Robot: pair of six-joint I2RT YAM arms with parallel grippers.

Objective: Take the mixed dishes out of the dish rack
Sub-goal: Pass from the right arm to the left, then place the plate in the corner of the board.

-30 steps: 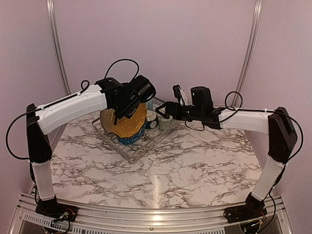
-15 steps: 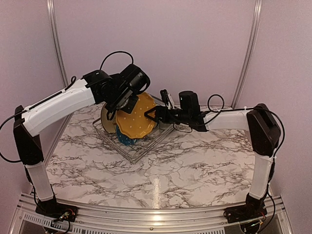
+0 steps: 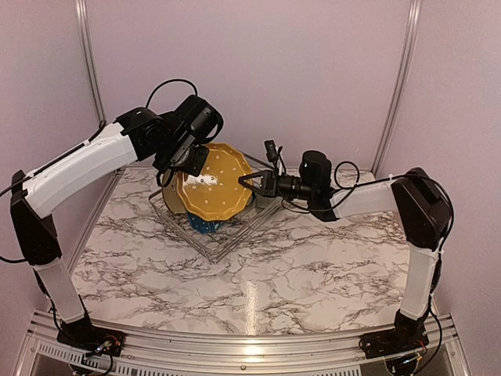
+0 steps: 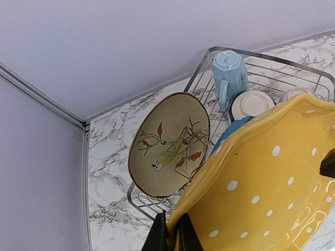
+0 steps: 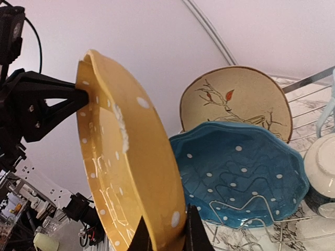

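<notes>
Square silver wire dish rack (image 3: 213,252), far and left of centre on the white marble tabletop (image 3: 329,258). It holds a cream bird-motif plate (image 4: 170,144) at left, a blue dotted plate (image 5: 235,178), a pale blue mug (image 4: 229,70) and a pale bowl (image 4: 251,103). Mustard yellow dotted plate (image 3: 213,192) tilted above the rack — left gripper (image 4: 170,232) clenched on its left rim, right gripper (image 5: 163,230) pinching its right rim. Lilac walls close behind; marble runs wide near and right.

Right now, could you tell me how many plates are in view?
3. Yellow plate: held over the rack by the left gripper and right gripper. Blue plate and cream plate: standing in the rack.
</notes>
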